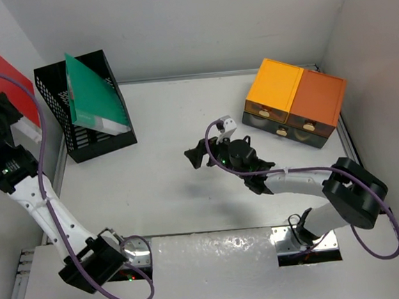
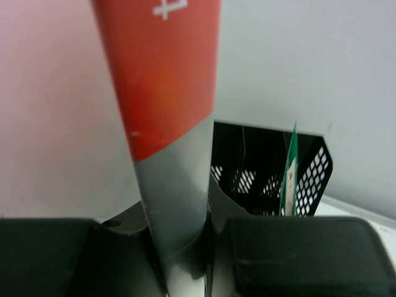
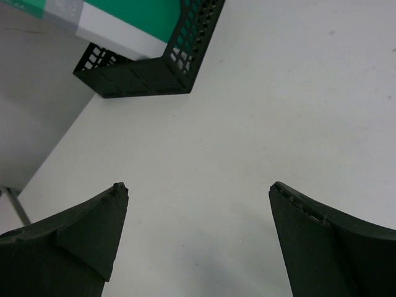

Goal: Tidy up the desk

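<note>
Right claw point(image 1: 200, 153) released, jaws wide, hovering over the bare middle of the desk point(image 1: 155, 202). Left claw point(image 2: 185, 247), off the desk's left side, clenched on a red-and-grey folder point(image 2: 167, 93).

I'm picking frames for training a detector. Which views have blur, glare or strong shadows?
Left wrist view: the red and grey folder in the left gripper is close and blurred; the mesh rack behind is sharper. Top view: glare on the shiny strip between the arm bases, a faint shadow on the desk beneath the right gripper. Right wrist view: even light, no glare.
</note>
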